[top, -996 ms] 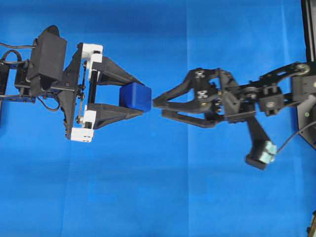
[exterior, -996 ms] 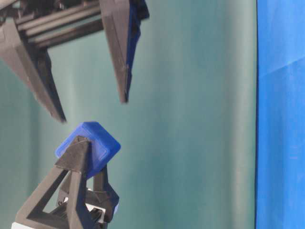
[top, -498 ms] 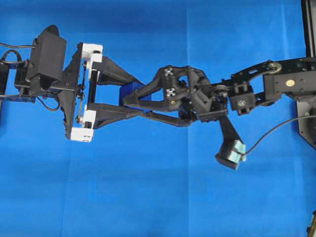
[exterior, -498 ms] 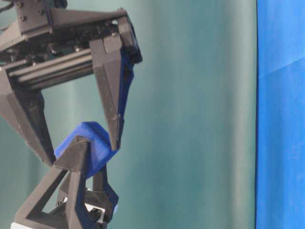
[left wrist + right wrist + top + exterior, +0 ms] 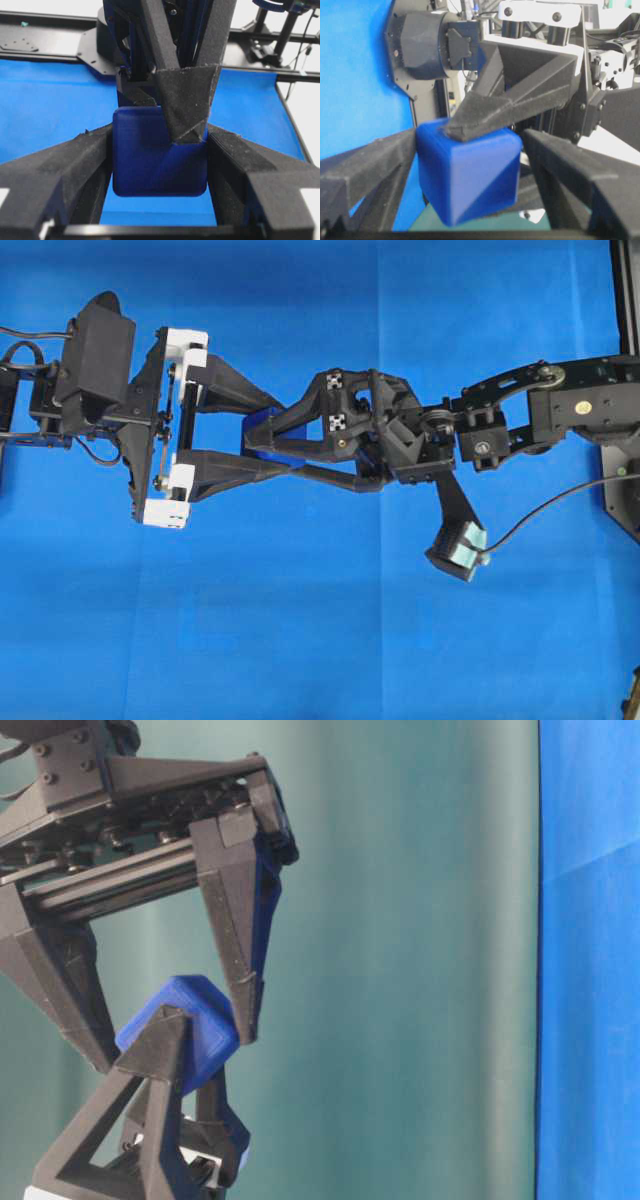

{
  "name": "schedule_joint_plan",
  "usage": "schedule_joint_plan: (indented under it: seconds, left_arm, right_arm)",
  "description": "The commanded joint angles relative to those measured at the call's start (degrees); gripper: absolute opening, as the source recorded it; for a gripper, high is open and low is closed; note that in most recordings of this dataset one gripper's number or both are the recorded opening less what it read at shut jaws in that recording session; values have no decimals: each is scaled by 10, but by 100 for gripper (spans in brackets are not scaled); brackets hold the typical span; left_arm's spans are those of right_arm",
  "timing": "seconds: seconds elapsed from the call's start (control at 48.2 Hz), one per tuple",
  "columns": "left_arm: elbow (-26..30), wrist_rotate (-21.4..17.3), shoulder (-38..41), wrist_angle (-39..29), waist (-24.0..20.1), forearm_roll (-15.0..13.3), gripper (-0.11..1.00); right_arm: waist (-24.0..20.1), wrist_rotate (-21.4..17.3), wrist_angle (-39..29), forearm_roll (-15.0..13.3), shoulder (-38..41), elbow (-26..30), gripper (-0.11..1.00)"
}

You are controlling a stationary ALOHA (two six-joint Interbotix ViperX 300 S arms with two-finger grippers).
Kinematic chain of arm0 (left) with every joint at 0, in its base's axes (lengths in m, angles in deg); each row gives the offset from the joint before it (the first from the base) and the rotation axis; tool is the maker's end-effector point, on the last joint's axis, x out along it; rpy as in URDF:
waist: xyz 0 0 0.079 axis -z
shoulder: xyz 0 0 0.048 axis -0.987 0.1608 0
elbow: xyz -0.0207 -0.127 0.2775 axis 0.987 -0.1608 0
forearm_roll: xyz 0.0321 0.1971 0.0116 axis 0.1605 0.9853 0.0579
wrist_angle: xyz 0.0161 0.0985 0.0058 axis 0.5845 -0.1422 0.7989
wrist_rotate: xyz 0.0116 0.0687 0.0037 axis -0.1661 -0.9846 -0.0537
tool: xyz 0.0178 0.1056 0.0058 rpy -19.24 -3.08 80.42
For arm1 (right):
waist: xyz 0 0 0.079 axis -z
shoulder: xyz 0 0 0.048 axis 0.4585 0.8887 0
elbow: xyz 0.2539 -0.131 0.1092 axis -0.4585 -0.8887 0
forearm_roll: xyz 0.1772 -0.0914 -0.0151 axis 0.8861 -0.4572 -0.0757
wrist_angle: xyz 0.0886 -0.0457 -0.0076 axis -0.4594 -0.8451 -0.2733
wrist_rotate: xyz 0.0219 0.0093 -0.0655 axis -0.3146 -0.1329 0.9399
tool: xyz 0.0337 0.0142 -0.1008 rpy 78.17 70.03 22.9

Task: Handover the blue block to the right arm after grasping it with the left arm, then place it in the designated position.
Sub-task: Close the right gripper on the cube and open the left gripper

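Note:
The blue block [image 5: 178, 1030] hangs in the air above the cloth, and my left gripper [image 5: 285, 437], the one with white brackets, is shut on it. In the left wrist view the blue block [image 5: 150, 160] fills the gap between both left fingers. My right gripper [image 5: 176, 1050] reaches in from the right, turned crosswise to the left one, and straddles the same block. In the right wrist view the blue block [image 5: 465, 175] sits between the right fingers; the left one touches it and a thin gap shows at the right one. From overhead the right fingers hide most of the block.
A bright blue cloth [image 5: 320, 640] covers the table under both arms. A black frame rail [image 5: 625, 300] runs along the right edge. The right wrist camera housing [image 5: 458, 548] hangs below the right arm. A green backdrop [image 5: 420, 960] stands behind the grippers.
My right gripper moved left from just short of the block until its fingers straddle it, and its jaws narrowed slightly. The left gripper and block stayed still.

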Motion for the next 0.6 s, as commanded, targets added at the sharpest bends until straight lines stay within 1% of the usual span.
schedule_joint_plan:
  seconds: [0.0, 0.062, 0.104, 0.124, 0.145, 0.581]
  left_arm:
    - [17, 0, -5, 2, 2, 0, 49]
    - [17, 1, -5, 2, 3, 0, 49]
    - [17, 1, -5, 3, 4, 0, 49]
    - [17, 1, -5, 2, 4, 0, 49]
    - [16, 1, -5, 2, 4, 0, 49]
    - [17, -7, -4, 1, 6, 0, 49]
  right_arm:
    - [1, -2, -25, -1, -6, 18, 81]
    - [2, -4, -44, 1, -7, 18, 64]
    - [3, -5, -54, 1, -6, 20, 50]
    - [2, -5, -58, 1, -6, 20, 46]
    - [3, -5, -62, 1, -7, 21, 43]
    - [3, -6, -65, 4, -7, 20, 44]
